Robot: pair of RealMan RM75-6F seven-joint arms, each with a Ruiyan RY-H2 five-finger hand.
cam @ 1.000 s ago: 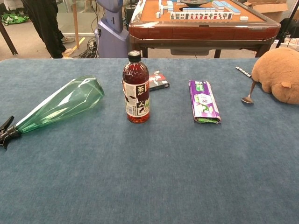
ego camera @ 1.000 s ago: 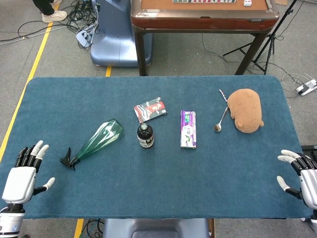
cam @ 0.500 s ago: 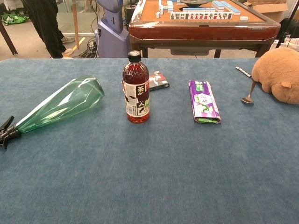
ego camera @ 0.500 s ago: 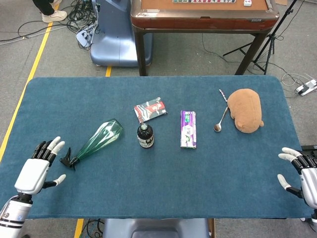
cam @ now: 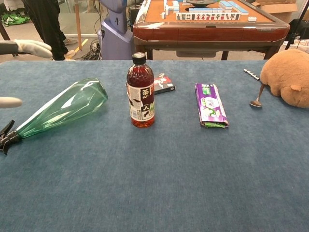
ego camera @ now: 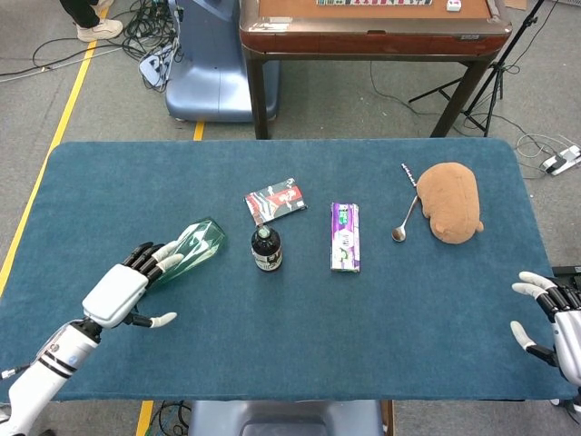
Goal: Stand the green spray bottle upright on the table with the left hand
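The green spray bottle [cam: 63, 108] lies on its side on the blue surface [ego camera: 272, 327], left of the brown drink bottle [cam: 140, 92]. Its black nozzle [cam: 6, 136] points toward the near left edge. The left hand [ego camera: 123, 289] hangs above the thin end of the bottle with its fingers [ego camera: 152, 258] spread apart, holding nothing. The right hand [ego camera: 556, 322] hangs at the far right edge, fingers apart and empty too.
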